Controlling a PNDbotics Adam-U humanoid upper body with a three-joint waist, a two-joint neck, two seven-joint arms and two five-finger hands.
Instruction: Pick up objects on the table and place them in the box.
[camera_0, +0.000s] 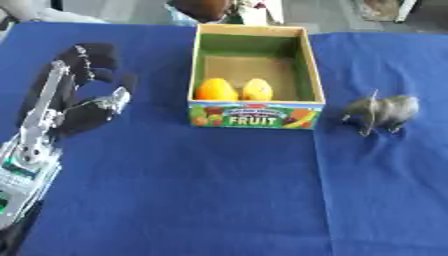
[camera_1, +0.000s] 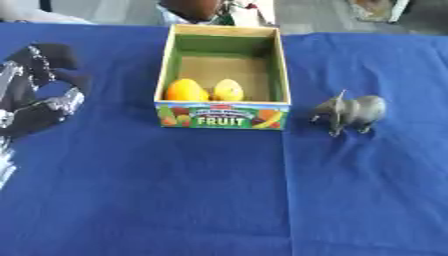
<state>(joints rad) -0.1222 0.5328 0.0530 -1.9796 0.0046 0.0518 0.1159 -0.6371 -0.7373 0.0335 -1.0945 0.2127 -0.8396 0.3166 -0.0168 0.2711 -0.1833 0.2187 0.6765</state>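
Left hand (camera_0: 83, 95) hangs above the blue tablecloth (camera_0: 175, 200) at the left side, well apart from the fruit box (camera_0: 254, 119). Its fingers look relaxed and a little bent, with the thumb standing out toward the box, and it holds nothing. The right hand shows in neither view.

Inside the box, against the near wall, lie an orange fruit (camera_0: 215, 90) and a yellow fruit (camera_0: 256, 90), side by side. The one object left on the cloth is a grey toy elephant (camera_0: 381, 112), which stands just beside the right wall of the box, its head turned toward the box as far as I can make out.

The step now, in my judgement, is to fetch the elephant. It is on the far side of the box from the left hand, so the right hand is the better choice; the left would need to cross over the box. A grasp from above, around the round body and not the thin legs or trunk, should hold it best. Then lift it clear of the wall and release it over the free back half of the box.
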